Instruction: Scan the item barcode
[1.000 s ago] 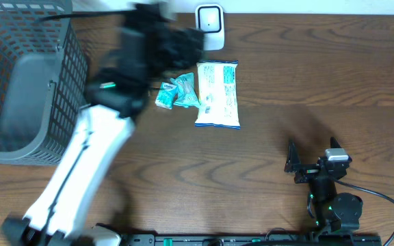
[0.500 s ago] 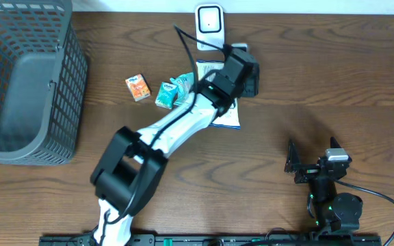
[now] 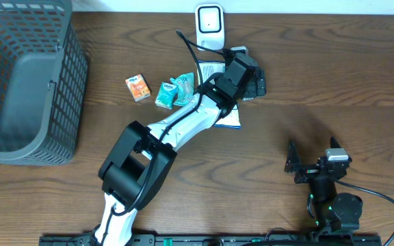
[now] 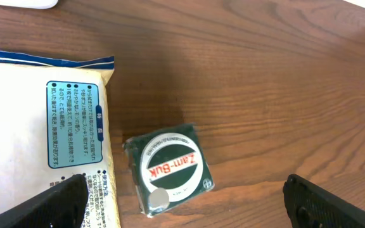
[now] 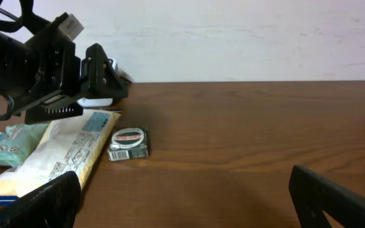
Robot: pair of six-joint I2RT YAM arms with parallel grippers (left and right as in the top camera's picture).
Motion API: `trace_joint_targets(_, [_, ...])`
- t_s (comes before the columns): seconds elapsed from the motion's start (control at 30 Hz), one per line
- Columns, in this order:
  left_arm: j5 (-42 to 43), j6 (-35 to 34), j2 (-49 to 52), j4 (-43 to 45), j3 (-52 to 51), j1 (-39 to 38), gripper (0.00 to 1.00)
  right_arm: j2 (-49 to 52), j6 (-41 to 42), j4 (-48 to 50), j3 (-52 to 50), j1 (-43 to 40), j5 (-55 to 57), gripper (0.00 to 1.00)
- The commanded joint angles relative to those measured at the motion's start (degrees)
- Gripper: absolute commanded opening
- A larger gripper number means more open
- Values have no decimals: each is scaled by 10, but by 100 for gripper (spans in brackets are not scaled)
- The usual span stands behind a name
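Left pincer hangs spread wide over the small green box, pinching nothing. That box lies flat on the tabletop in the upper middle of the overhead frame, just beside the white packet and below the scanner. Right pincer rests spread at lower right. The box looks light and stiff, its clear wrap likely slick, so a grip across two flat opposite sides seems safest. A barcode shows on the box's side.
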Motion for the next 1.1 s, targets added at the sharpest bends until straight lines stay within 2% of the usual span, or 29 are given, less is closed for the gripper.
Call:
trace_joint_targets(0.0, [-7,11,-5,-1,8,7,97,-3,2,-2,-1,-9,2,99])
trace_joint_targets(0.17, [-7,33,-65,-51,8,41,97,-3,2,-2,-1,-9,2,99])
trace_joint_targets(0.4, [-8,124,-186,-259,8,139,98,-3,2,-2,-1,-9,2,99])
trace_joint_targets(0.53, [-8,128,-222,-380,8,202,98,-3,2,-2,-1,-9,2,99])
trace_joint_targets(0.7, [-8,128,-226,-474,7,274,98,-3,2,-2,-1,-9,2,99])
trace_joint_targets(0.83, [-8,128,-225,-506,7,322,98,-3,2,-2,-1,-9,2,99])
trace_joint_targets(1.07, [-8,128,-225,-508,7,368,98,-3,2,-2,-1,-9,2,99])
